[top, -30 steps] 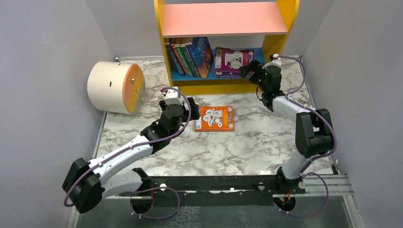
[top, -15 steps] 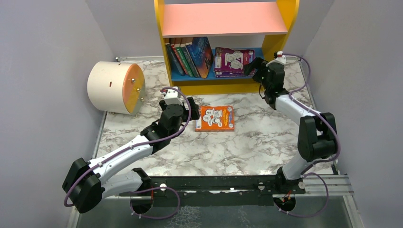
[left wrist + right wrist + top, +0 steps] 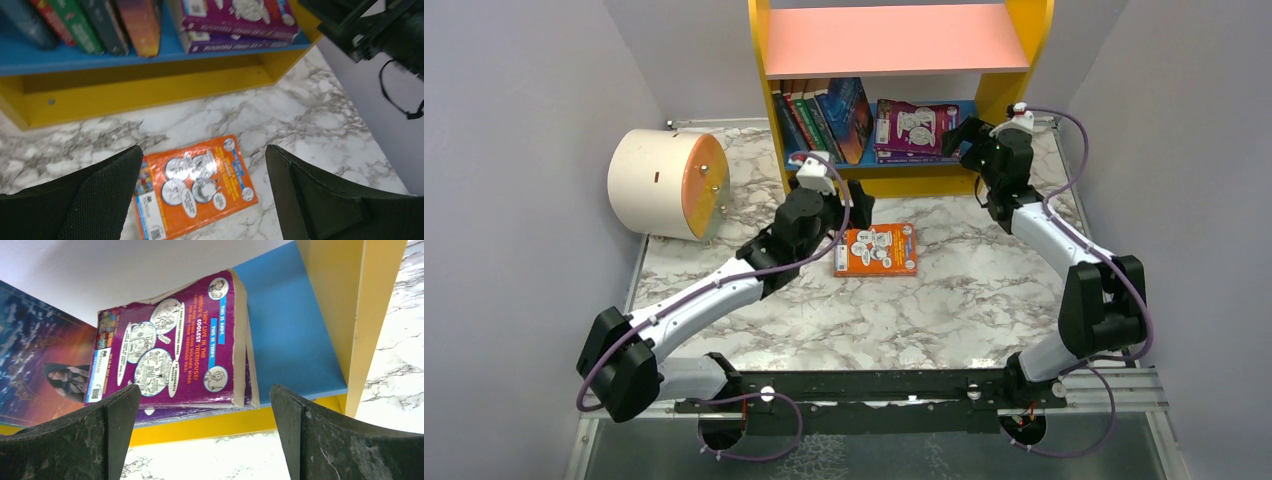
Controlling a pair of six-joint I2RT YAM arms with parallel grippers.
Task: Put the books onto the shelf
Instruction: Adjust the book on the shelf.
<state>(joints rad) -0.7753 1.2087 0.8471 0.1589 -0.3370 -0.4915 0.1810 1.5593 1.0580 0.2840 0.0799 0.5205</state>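
The orange book (image 3: 192,187) is lying flat on the desk (image 3: 964,290) before the shelf (image 3: 904,185), just ahead of the left end effector (image 3: 202,160), which is being held wide open and empty, as is the right end effector (image 3: 205,395). Lying so flat, the book risks being pushed along instead of gripped.

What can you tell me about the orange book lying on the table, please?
The orange book is a thin paperback with a glossy orange cover that catches the light. The cover carries white round cartoon pictures, small blue labels along one edge and a white barcode patch at a corner. It lies flat, cover up, on the marble table, just in front of the shelf but apart from its yellow base. Nothing touches it. The left gripper hovers above it with jaws open.
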